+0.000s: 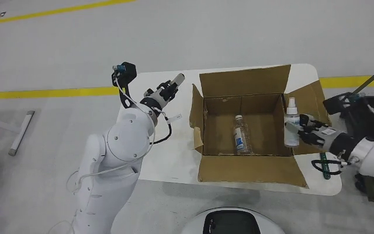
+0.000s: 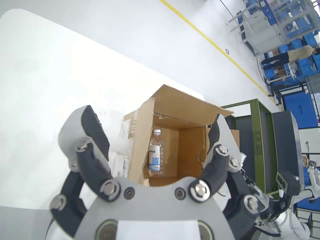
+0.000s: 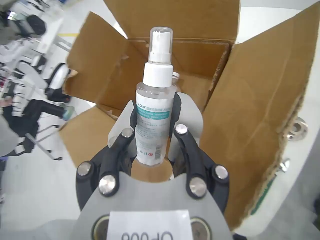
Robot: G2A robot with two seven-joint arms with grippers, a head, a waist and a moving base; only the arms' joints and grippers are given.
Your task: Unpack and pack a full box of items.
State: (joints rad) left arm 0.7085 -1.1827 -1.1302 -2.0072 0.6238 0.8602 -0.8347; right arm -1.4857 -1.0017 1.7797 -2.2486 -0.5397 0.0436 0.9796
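While the right gripper (image 3: pixel 155 112) clamps the clear white-capped spray bottle (image 3: pixel 153 93) at the right wall of the brown cardboard box (image 1: pixel 244 82), a transfer appears to be in hand; the next move must clear the rim. The left gripper (image 1: pixel 172 86) is released.

The right hand (image 1: pixel 302 132) grips a spray bottle (image 1: pixel 291 123) (at box (image 1: pixel 245 82) rim).

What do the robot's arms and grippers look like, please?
The left arm and right arm have smooth white shells; loose white and black cables run along the left. The left gripper and right gripper each have a silver-grey base, black linkages with silver bolts, grey fingers with black pads, and a white label.
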